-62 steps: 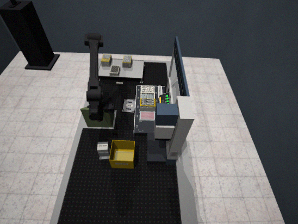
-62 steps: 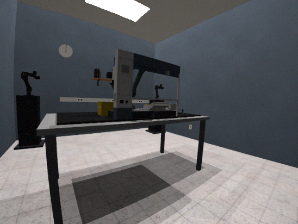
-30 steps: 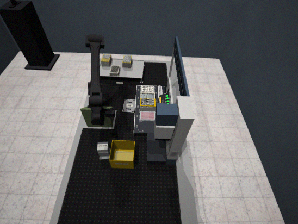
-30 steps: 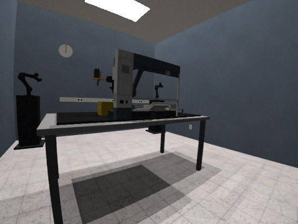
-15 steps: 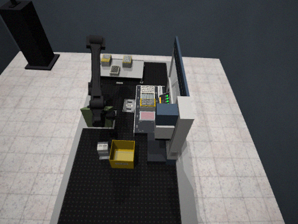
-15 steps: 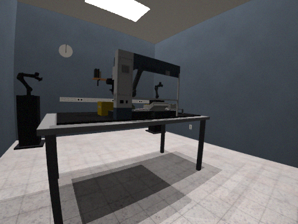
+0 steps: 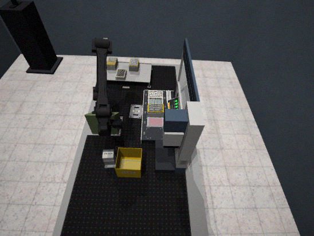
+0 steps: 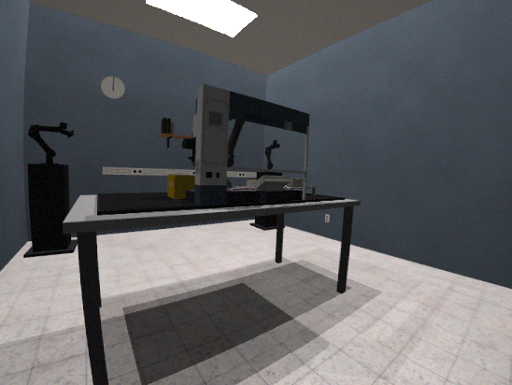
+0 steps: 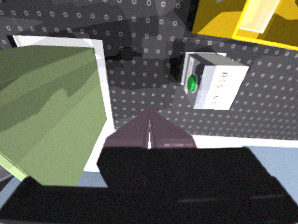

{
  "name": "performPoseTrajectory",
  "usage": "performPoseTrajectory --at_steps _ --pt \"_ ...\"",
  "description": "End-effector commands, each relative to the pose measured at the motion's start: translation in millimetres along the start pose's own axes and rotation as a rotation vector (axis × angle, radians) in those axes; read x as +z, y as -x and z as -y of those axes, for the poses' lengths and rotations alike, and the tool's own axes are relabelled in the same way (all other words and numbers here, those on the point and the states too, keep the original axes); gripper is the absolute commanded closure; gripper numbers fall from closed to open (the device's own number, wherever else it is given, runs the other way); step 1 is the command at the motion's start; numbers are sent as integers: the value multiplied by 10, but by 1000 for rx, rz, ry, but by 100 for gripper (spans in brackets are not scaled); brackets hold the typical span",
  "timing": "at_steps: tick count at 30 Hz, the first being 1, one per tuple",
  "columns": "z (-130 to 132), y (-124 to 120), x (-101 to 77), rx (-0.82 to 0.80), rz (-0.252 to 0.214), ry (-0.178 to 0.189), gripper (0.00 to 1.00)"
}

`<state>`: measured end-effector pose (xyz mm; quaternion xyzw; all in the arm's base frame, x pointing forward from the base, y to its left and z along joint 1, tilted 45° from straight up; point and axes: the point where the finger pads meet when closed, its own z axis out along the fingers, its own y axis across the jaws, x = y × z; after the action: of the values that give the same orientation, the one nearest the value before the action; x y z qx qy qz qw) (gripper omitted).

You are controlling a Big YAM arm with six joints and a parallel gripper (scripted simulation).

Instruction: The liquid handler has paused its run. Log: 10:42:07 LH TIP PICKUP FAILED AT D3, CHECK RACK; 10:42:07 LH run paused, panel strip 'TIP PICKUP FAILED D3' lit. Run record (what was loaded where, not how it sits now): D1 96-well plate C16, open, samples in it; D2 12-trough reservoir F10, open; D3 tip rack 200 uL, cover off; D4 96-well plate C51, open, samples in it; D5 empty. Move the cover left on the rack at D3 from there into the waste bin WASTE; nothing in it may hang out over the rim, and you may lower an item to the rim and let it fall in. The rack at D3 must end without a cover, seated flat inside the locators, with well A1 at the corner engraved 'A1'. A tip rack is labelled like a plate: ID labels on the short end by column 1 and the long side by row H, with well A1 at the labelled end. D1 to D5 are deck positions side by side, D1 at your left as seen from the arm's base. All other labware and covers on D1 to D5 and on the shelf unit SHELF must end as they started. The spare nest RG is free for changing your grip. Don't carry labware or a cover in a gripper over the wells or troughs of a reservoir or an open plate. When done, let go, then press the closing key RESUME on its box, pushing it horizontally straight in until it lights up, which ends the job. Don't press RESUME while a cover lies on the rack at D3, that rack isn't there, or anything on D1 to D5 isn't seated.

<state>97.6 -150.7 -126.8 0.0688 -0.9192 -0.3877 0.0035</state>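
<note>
My gripper [image 9: 149, 111] is shut and empty, its fingertips meeting in a point. In the wrist view it points toward the RESUME box [image 9: 215, 82], whose green key [image 9: 191, 83] is a short way ahead and to the right. In the top view the box [image 7: 108, 157] stands left of the yellow waste bin [image 7: 129, 158], which holds a pale flat item [image 7: 129, 164]. The arm [image 7: 102, 94] reaches out over a green panel [image 7: 102, 122]. The tip rack at D3 [image 7: 155, 107], yellow-framed, shows open tips with no cover on it.
The deck also holds a plate [image 7: 154, 94] behind the rack and a pink plate [image 7: 155, 122] in front. The spare nest [image 7: 136, 113] lies left of the deck. The shelf [image 7: 128, 71] carries three items. The handler's tower [image 7: 183, 126] stands at the right.
</note>
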Motion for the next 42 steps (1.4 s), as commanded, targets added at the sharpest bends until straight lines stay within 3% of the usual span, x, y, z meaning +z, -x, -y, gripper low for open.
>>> performPoseTrajectory --at_steps 1,3,17,18,20,34,35,37,42 --pt "190 66 -77 3 11 -47 100" --pt "66 39 63 4 1 -15 100" --pt "66 38 264 4 1 -15 100" --pt "196 67 191 3 11 -43 100" --pt "65 37 315 4 1 -15 100" --pt "64 36 516 4 1 -14 100" --pt "206 68 451 4 11 -42 100" --pt "77 39 559 4 1 -17 100" --pt "63 34 650 4 0 -14 100"
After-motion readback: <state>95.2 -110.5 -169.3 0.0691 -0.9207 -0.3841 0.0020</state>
